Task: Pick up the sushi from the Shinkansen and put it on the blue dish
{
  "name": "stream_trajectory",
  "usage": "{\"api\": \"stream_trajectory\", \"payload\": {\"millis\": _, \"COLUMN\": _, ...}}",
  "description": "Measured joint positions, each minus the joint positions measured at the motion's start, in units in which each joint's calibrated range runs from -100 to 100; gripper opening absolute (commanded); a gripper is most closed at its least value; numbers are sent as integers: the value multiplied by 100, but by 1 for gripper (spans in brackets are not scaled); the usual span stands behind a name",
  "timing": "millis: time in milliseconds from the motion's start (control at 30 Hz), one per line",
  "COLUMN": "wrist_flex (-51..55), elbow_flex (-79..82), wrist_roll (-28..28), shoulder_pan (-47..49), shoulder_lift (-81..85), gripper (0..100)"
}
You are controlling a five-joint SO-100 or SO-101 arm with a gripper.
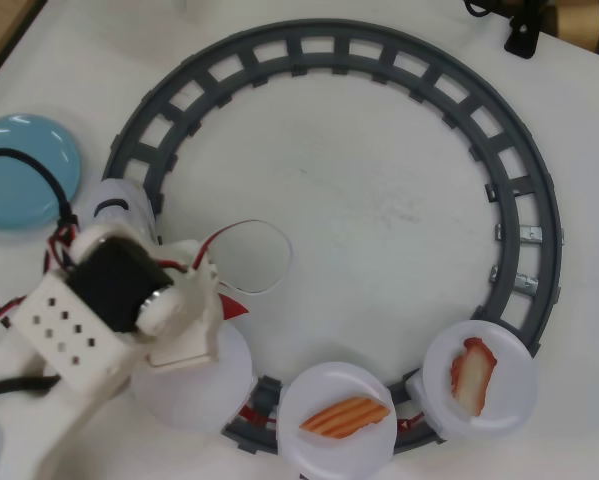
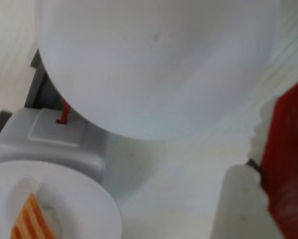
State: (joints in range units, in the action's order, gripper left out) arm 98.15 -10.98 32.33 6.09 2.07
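**A:** Overhead view question: where's the tuna? The arm (image 1: 99,330) sits over the lower-left of the grey track (image 1: 539,190), covering the first white dish (image 1: 204,395) behind the Shinkansen (image 1: 119,205). I can only see the orange-striped piece (image 1: 344,417) and the red-and-white mottled piece (image 1: 474,373) on the other two dishes.

**B:** Check the wrist view. That first dish (image 2: 153,64) looks empty, and there's a dark red slab (image 2: 288,159) at the right edge pressed against a white finger (image 2: 241,204). So I'd say the gripper (image 2: 260,164) is pinching the sushi, though only one finger shows, so it's a judgement.

**A:** Long axis?

**B:** Seems to run along the finger, up-down in that view. Too cropped and blurry to be sure.

**A:** So the blue dish (image 1: 24,170) is what matters now.

**B:** Yep. In the overhead view it's up and left of the gripper, outside the track, with the train's nose between them. The move probably has to carry over the train.
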Motion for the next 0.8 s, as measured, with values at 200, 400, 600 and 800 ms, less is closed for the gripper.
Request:
{"api": "stream_trajectory", "payload": {"millis": 200, "wrist_flex": 8, "elbow_flex": 842, "wrist_roll": -424, "shoulder_pan": 441, "shoulder_lift": 717, "gripper": 3}}
{"api": "stream_trajectory", "payload": {"millis": 400, "wrist_flex": 8, "elbow_flex": 1034, "wrist_roll": -1071, "shoulder_pan": 1357, "shoulder_lift": 911, "gripper": 3}}
{"api": "stream_trajectory", "payload": {"millis": 600, "wrist_flex": 8, "elbow_flex": 1034, "wrist_roll": -1588, "shoulder_pan": 2656, "shoulder_lift": 919, "gripper": 3}}
{"api": "stream_trajectory", "payload": {"millis": 800, "wrist_flex": -387, "elbow_flex": 1061, "wrist_roll": -2049, "shoulder_pan": 3441, "shoulder_lift": 919, "gripper": 3}}
